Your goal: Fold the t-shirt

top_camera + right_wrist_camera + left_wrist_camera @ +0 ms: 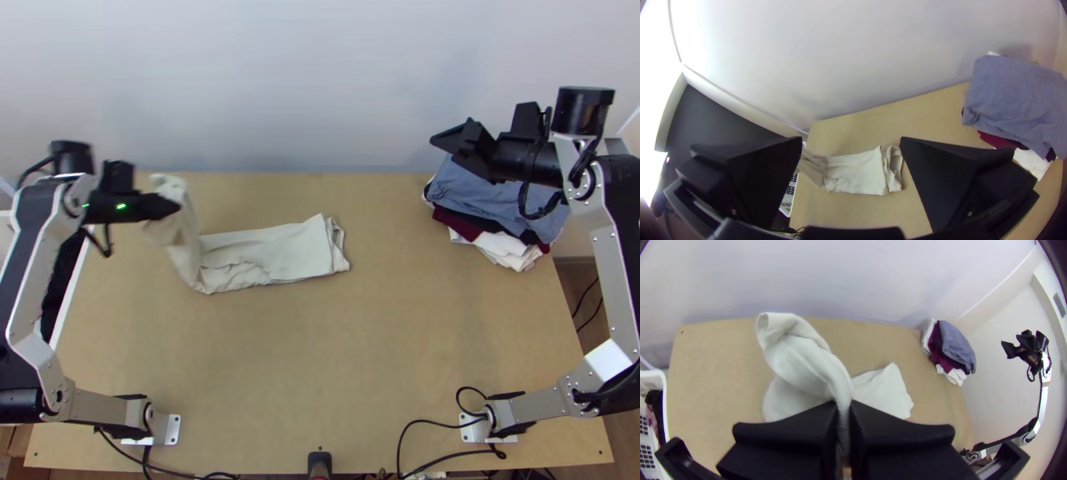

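Left gripper (178, 208): clamped on the t-shirt's (276, 253) lifted end, likely to fold it over.
T-shirt: its flattened strip lies beside that grip, extending rightward.
Right gripper (851, 143): empty, fingers parted, near the clothes pile (498, 202), probably leaving folding room.

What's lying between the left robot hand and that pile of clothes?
In the top view, part of the pale shirt, then wooden table, as far as the clothes pile.

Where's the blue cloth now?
In the top view, the blue cloth lies at the far right of the table, on top of the pile, above dark red cloth.
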Robot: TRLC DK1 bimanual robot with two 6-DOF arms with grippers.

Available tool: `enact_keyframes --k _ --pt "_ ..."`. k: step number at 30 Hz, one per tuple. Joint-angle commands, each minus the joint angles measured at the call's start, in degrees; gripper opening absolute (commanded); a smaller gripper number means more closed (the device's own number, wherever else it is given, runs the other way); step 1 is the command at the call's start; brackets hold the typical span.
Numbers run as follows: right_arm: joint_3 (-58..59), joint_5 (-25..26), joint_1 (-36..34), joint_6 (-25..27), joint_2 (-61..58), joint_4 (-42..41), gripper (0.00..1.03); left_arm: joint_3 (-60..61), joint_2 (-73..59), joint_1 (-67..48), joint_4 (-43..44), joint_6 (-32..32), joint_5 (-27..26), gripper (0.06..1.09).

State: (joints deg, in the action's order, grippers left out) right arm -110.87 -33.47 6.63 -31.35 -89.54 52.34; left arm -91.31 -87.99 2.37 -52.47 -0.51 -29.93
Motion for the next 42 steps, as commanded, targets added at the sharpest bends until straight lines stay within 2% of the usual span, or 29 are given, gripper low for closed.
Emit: enact_keyframes --k 1,5,11,33,34,35,36,37,42 --pt "1.5 -0.3 0.2 0.7 2.4 -1.2 0.99 -1.9 -1.9 -6.7 2.6 7.1 1.3 0.1" --pt "2.7 -0.2 0.2 0.7 2.8 -1.4 0.99 -3.9 -5.3 -13.8 4.9 11.1 3.8 0.1" --pt "3.3 -0.1 0.2 0.7 3.3 -1.4 0.99 -7.3 -10.5 -20.6 5.1 13.2 6.1 0.1" --pt "10.0 1.0 1.2 1.0 5.5 -4.2 0.99 -17.0 -25.6 -34.4 4.9 14.8 10.0 0.1" --pt "10.1 1.1 1.2 1.0 5.6 -4.2 0.99 -18.3 -26.9 -34.9 4.9 14.8 11.5 0.13" --pt "10.2 1.3 1.3 1.0 5.8 -4.2 0.99 -20.0 -28.4 -35.3 4.3 15.0 12.0 0.34" --pt "10.6 1.4 1.4 1.0 6.0 -4.2 0.99 -21.7 -29.8 -36.0 3.5 14.8 12.2 0.72" --pt "11.0 1.5 1.4 1.2 6.1 -4.2 0.99 -23.5 -31.1 -36.5 3.2 14.8 12.6 1.06" --pt "16.2 2.8 3.2 2.7 7.5 -5.1 0.99 -35.3 -37.2 -38.2 1.8 14.9 15.5 1.05"
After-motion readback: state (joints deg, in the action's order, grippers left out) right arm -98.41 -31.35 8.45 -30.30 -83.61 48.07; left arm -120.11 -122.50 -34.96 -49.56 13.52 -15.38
